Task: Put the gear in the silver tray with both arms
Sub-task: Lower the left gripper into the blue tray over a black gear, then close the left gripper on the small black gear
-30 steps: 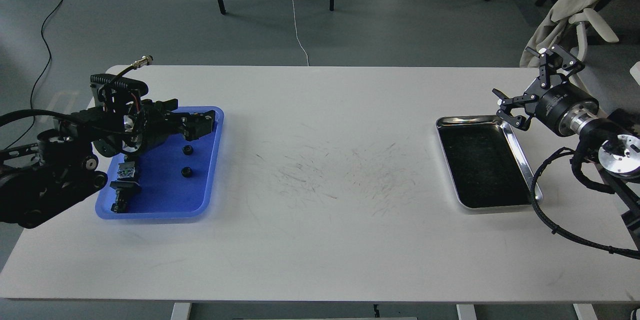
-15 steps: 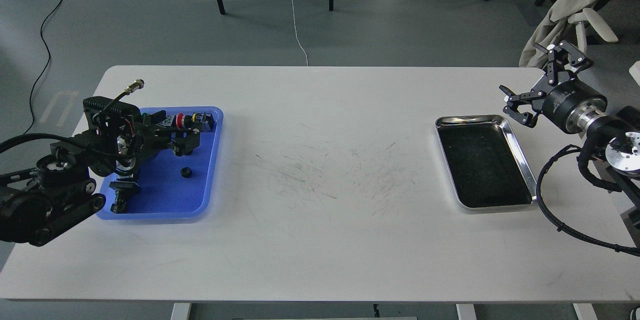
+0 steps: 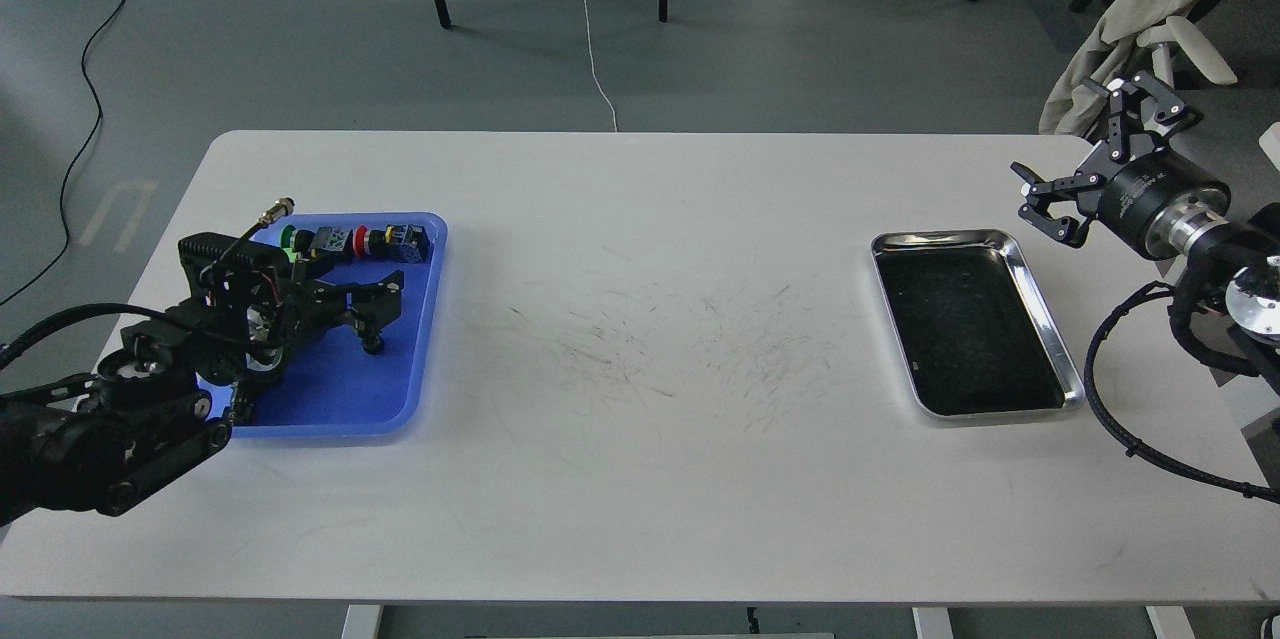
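Presently the left pincer (image 3: 375,319) is low over the blue tray (image 3: 405,399) near the left edge of the worktop (image 3: 640,479), its fingers at a small black round part (image 3: 374,346), judged to be the gear. The part is partly masked by the fingers, so I cannot tell whether it is between them yet or whether the grip is made. The silver tray (image 3: 1040,304) lies near the right edge, well apart from the blue tray, with nothing in it. The right pincer (image 3: 1085,159) hangs above the far right corner, just beyond the silver tray, fingers spread wide and holding nothing.

Step in hand, as judged: taking up the gear. To do it well, the fingers should sit squarely either side of the part and press to the tray floor before closing; the lift should be straight up, clear of the blue rim. The part is small and smooth, and a skewed grip could flick it away. The tray may shift if dragged.

Count: two trays, one blue and one silver; one gear visible at the fingers; one row of coloured components (image 3: 355,241) along the blue tray's far edge, showing green, red and yellow pieces, exact number not determinable; two arms.
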`<state>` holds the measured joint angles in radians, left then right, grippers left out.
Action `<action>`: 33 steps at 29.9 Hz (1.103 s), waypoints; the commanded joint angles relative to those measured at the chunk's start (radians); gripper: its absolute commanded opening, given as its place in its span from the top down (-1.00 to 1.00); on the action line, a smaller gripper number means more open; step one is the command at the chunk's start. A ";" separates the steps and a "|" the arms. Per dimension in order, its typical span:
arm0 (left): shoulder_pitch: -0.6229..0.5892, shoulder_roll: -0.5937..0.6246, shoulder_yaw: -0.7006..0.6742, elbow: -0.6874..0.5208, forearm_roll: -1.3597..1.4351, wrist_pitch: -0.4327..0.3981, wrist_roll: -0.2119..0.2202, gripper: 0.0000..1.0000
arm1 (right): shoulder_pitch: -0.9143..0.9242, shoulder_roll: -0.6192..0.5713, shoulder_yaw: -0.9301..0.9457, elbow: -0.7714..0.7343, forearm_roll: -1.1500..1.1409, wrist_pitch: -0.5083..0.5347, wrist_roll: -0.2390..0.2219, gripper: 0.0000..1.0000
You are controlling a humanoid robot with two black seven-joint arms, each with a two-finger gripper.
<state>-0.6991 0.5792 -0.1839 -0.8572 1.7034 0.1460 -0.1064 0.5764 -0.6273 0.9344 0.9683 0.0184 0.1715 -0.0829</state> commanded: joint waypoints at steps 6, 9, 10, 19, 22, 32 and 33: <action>0.004 -0.042 0.000 0.049 -0.007 0.007 -0.058 -0.80 | 0.005 -0.002 -0.003 0.001 0.000 -0.003 -0.001 -0.99; 0.006 -0.061 0.001 0.078 -0.007 0.013 -0.061 -0.78 | 0.006 -0.003 -0.003 0.003 0.000 -0.007 -0.003 -0.99; 0.006 -0.064 0.001 0.084 -0.007 0.017 -0.062 -0.77 | 0.007 -0.008 -0.003 0.003 0.000 -0.007 -0.003 -0.99; 0.007 -0.094 0.001 0.171 -0.001 0.049 -0.101 -0.72 | 0.007 -0.034 -0.005 0.024 0.000 -0.010 -0.005 -0.99; 0.007 -0.099 0.003 0.175 0.002 0.056 -0.105 -0.69 | 0.007 -0.034 -0.003 0.024 0.000 -0.010 -0.005 -0.99; 0.009 -0.104 0.052 0.182 0.008 0.099 -0.130 -0.56 | 0.000 -0.038 -0.003 0.035 0.000 -0.010 -0.003 -0.99; 0.009 -0.110 0.060 0.190 0.008 0.105 -0.130 -0.56 | 0.000 -0.040 -0.003 0.035 0.000 -0.010 -0.003 -0.99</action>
<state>-0.6905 0.4785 -0.1422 -0.6793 1.7124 0.2323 -0.2359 0.5784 -0.6642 0.9309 1.0018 0.0184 0.1610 -0.0874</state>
